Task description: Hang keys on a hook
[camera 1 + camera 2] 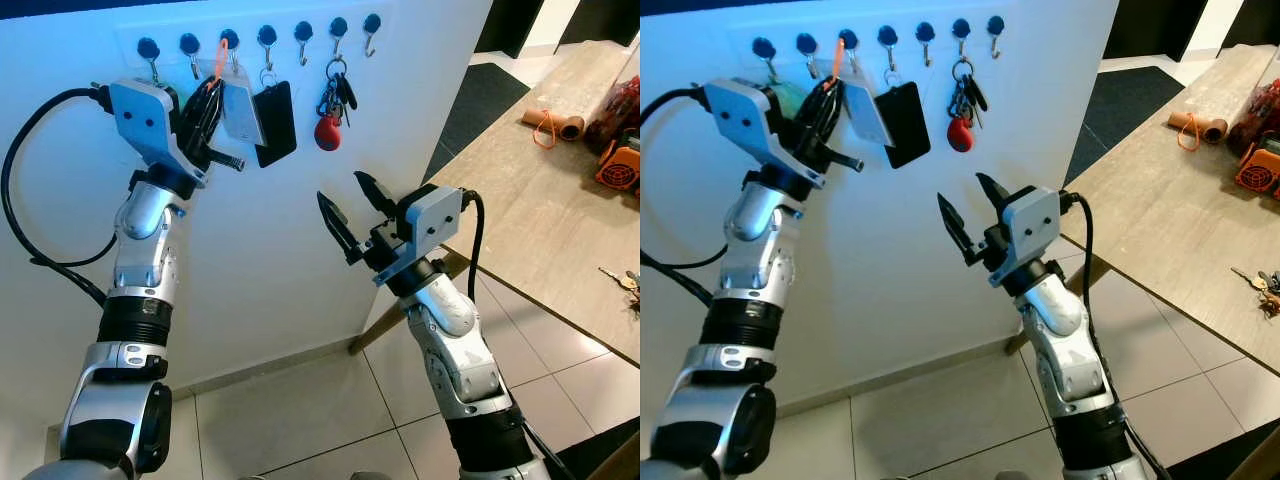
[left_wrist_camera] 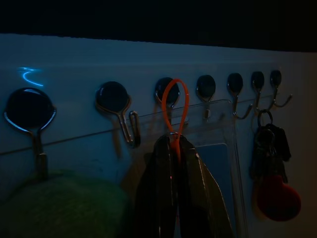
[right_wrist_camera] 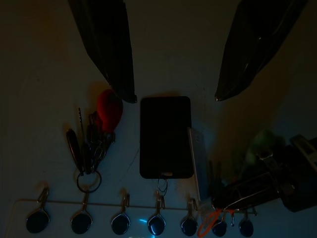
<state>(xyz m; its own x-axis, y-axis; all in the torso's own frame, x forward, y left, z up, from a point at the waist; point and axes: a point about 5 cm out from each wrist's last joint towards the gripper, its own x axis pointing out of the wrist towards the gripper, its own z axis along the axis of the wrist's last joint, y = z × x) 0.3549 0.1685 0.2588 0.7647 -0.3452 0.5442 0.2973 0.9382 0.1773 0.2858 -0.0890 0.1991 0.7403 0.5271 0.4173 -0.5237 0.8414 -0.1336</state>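
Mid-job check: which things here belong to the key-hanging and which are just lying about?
In the job:
- left gripper, shut on the orange loop
- clear card holder on that loop
- hook rail

Lying about:
- black tag
- key bunch with red heart fob
- right gripper, open
- wooden table

A white wall [image 1: 280, 250] meets a pale tiled floor [image 1: 330, 410]; a wooden counter [image 1: 530, 230] stands on the right.

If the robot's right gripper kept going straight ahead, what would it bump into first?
Probably the flat black rectangular tag hanging on the white wall. The right gripper, jaws open, points straight at it in its wrist view, though how far off it hangs is unclear.
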